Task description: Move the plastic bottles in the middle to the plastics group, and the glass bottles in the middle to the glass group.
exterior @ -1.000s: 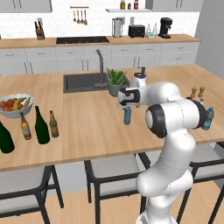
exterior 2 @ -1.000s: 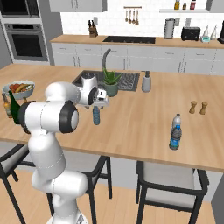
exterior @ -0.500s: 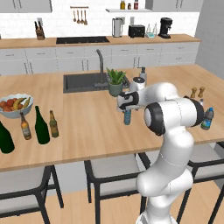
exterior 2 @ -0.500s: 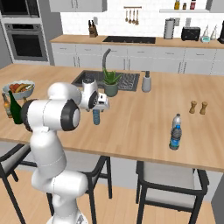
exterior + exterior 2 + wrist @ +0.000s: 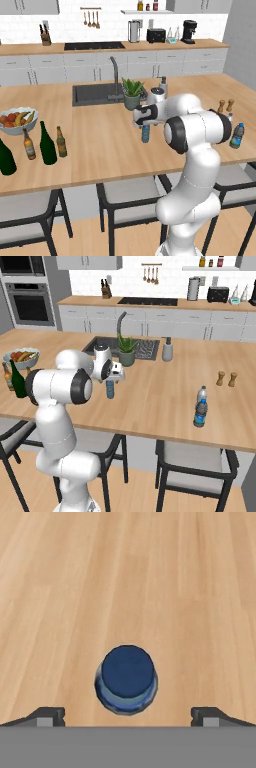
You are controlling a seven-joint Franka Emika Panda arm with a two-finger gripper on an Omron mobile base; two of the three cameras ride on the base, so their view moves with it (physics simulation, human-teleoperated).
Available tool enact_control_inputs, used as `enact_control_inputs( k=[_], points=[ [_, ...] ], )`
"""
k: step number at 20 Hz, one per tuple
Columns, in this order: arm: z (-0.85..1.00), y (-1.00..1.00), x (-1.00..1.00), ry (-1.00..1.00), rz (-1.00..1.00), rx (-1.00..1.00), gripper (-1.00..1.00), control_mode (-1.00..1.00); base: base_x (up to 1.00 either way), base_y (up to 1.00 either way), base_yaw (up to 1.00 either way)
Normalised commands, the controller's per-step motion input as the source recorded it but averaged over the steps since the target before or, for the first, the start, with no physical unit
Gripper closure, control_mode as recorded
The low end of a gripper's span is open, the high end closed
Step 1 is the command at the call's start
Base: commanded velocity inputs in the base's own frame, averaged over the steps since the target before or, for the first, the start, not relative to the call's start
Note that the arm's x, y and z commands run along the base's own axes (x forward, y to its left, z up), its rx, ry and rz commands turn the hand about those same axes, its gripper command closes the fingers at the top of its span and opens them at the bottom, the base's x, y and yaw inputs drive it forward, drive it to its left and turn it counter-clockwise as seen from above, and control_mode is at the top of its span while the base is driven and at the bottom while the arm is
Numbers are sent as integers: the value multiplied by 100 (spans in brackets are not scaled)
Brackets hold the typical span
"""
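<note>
fingers [image 5: 127, 714] spread wide above upright blue bottle [image 5: 126, 679]; no contact; bottle on wood counter [image 5: 150, 587]

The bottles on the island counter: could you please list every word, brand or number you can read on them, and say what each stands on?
No text can be read.
Amber beer bottle: yellowish label, too blurred to read.
Brown beer bottle: pale label, too small to read.
Green wine bottle: no label visible.
Small blue bottle under the open gripper: plain dark cap, no print.
</note>
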Motion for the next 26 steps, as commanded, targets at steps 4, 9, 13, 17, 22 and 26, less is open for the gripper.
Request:
enact_control_inputs(
  k=[4, 9, 13, 17, 22, 26],
  points=[
    [-6, 13, 10, 0, 0, 0, -100, -100, 0, 0, 0],
    [-10, 1, 1, 0, 0, 0, -100, -100, 0, 0, 0],
    [-7, 0, 9, 0, 0, 0, -100, -100, 0, 0, 0],
    [-2, 0, 18, 0, 0, 0, -100, -100, 0, 0, 0],
    [0, 0, 26, -3, 0, 0, -100, -100, 0, 0, 0],
    [0, 0, 4, -9, 0, 0, -100, -100, 0, 0, 0]
  ],
)
